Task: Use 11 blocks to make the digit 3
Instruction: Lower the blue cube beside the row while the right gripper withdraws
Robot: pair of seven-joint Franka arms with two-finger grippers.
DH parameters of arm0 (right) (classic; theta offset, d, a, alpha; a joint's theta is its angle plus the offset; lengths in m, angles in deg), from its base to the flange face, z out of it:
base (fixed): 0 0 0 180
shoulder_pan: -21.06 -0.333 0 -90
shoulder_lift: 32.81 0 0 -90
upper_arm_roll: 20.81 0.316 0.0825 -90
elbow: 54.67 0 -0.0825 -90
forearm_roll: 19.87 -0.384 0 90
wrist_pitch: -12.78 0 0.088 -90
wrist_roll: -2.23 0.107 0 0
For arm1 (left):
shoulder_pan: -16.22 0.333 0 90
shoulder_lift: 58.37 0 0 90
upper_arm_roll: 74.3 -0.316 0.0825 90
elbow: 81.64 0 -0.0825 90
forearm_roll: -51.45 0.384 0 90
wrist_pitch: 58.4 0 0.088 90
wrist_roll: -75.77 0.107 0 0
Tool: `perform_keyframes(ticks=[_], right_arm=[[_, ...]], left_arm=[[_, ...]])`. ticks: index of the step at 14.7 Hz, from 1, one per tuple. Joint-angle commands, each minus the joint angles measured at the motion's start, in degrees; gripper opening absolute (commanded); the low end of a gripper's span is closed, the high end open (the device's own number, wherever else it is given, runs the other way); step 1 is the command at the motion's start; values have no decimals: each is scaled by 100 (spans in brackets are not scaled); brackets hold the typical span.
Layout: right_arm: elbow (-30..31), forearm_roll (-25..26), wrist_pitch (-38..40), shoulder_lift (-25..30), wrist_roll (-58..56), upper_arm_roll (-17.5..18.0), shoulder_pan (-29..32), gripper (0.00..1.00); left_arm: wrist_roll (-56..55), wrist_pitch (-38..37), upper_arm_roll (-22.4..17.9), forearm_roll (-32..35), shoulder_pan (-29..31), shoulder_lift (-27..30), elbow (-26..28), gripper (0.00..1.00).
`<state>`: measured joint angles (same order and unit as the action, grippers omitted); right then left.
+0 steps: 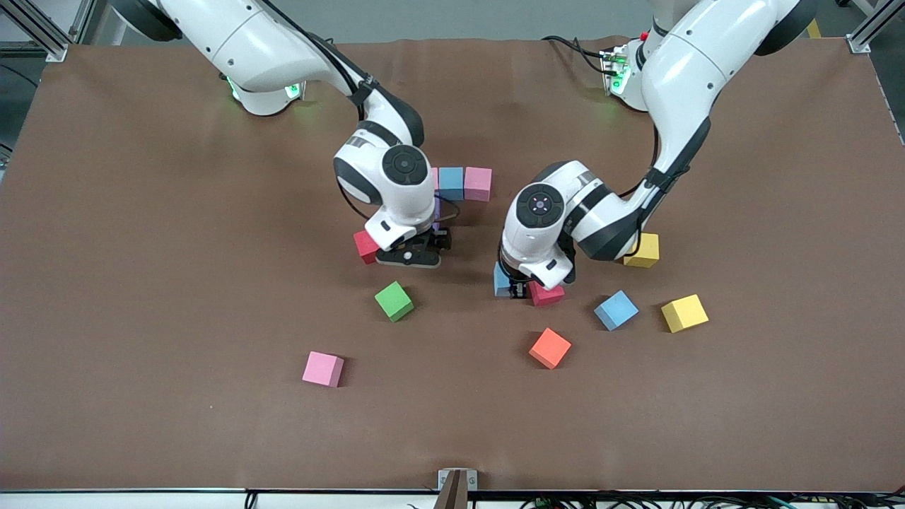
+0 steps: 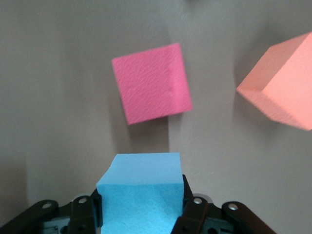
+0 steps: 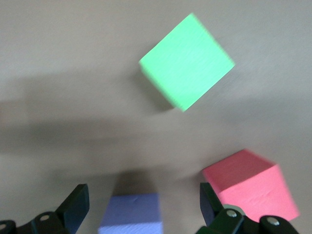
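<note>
A big brown table [image 1: 141,318] fills the front view, with the two white arms reaching in from the top. The start of the digit 3 [image 1: 463,182] sits in the middle: a light blue cube [image 1: 451,183] joined to a pink cube [image 1: 478,184], with more of it hidden under the right arm. The right gripper [image 1: 413,253] hangs low just beside a red block [image 1: 365,246], and a green block [image 1: 394,301] lies nearer the camera. The left gripper [image 1: 520,286] is low too, pinching a blue block [image 1: 501,281], with a second red block [image 1: 548,293] close by. An orange block [image 1: 550,348], another blue one [image 1: 616,309] and a lone pink one [image 1: 323,369] lie loose. Two yellow cubes [image 1: 684,313] sit toward the left arm's end.

In the left wrist view, the jaws are squeezed on the blue block [image 2: 141,192]. The red block [image 2: 151,83] and orange block [image 2: 282,87] show past it. To do this step well, I think the arm should lift straight up so it does not bump the red one, then set the cube down flat against the row.

In the right wrist view, the jaws stand wide apart and hold nothing. A purple block [image 3: 131,213] sits between them, the red block [image 3: 251,187] is beside one finger, and the green block [image 3: 187,61] is apart. The cubes look soft, with no shine.
</note>
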<state>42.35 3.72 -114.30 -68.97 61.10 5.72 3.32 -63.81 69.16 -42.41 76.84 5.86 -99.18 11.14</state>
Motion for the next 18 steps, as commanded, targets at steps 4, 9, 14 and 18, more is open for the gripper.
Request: perform_keyframes(ticks=[4,9,14,18], right_arm=[[-201,-232,971,205,-1734,537,1218,100],[-368,-347,1572,363,-2967,1293,2519,100],[-360,-538,2020,967,-4443,1261,3058,100],[-360,-1794,2239,1706,-5863,-811,2075,100]], left_arm=[[-457,331,-42,45,-528,-321,-5,34],[-1019,471,-236,54,-1073,-454,170,34],[-1344,507,-245,54,-1399,-454,276,34],[-1537,507,-253,45,-1452,-454,276,34]])
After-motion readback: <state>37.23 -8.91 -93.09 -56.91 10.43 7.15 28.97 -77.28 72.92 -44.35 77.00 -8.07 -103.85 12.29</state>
